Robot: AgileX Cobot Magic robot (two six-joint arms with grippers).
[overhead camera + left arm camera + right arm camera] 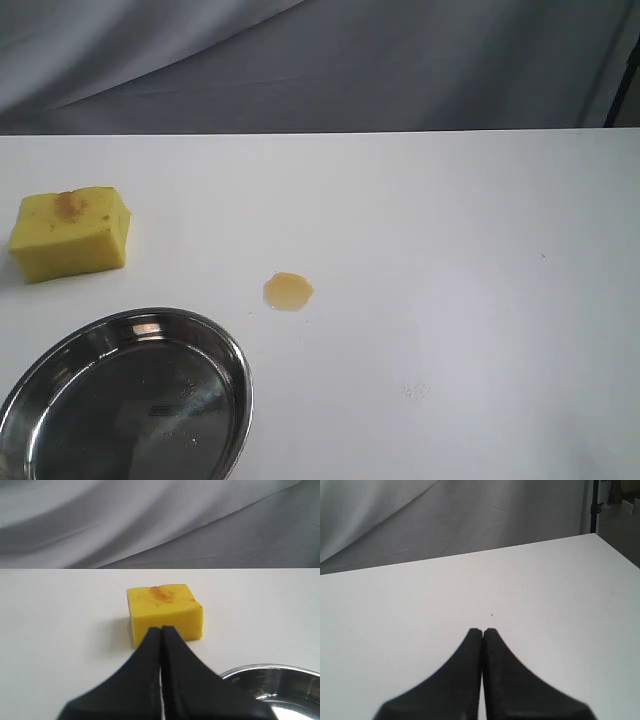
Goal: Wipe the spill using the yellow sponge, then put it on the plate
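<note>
On the white table [450, 230], the yellow sponge [70, 233] sits far to the left with its brown stain facing up. The shiny plate [243, 385] lies at the front left, close to the sponge, and the spill [288, 291] is a small orange puddle just past the plate's rim, touching neither one. The left gripper [161, 628] is pinched tight with nothing in it and its tips point at the sponge, while the right gripper [482, 630] is pinched tight too, holds nothing, and hangs over the white table.
</note>
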